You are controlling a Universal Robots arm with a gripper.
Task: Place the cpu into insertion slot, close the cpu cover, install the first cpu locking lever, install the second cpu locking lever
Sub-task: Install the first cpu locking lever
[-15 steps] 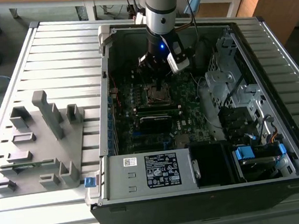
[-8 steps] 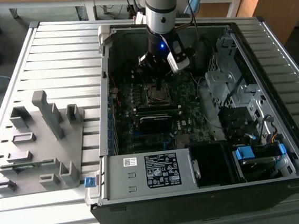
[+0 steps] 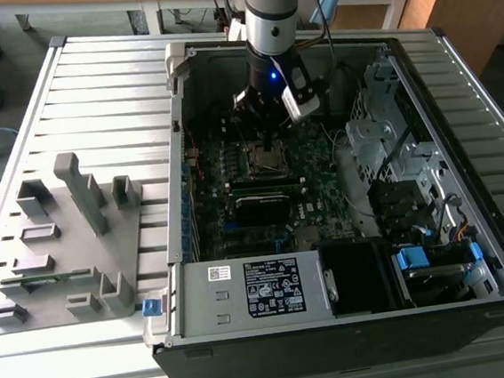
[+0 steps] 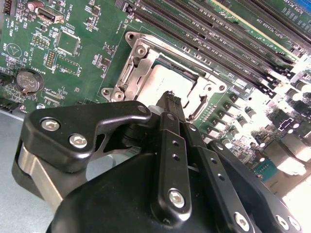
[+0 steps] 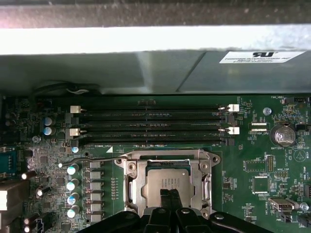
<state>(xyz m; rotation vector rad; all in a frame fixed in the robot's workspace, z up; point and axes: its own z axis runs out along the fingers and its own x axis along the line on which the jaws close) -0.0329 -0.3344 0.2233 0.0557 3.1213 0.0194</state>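
The cpu (image 5: 167, 178), a silver-grey square, lies flat in the insertion slot (image 3: 265, 161) on the green board. The cpu cover (image 5: 132, 184), a thin metal frame, lies down around the chip and leaves its top showing. My gripper (image 5: 168, 195) hangs right over the chip's near edge, its black fingers pressed together and shut with nothing between them. In the second wrist view my gripper (image 4: 170, 98) points at the cpu (image 4: 165, 81) inside the cover (image 4: 138, 65). A thin wire lever (image 5: 92, 159) sticks out sideways from the socket.
Long black memory slots (image 5: 150, 124) run beside the socket. A row of capacitors (image 5: 73, 191) and a coin battery (image 5: 281, 135) stand on the board. The open computer case's metal walls (image 3: 178, 205) ring the work area. A grey fixture tray (image 3: 62, 252) sits at the exterior view's left.
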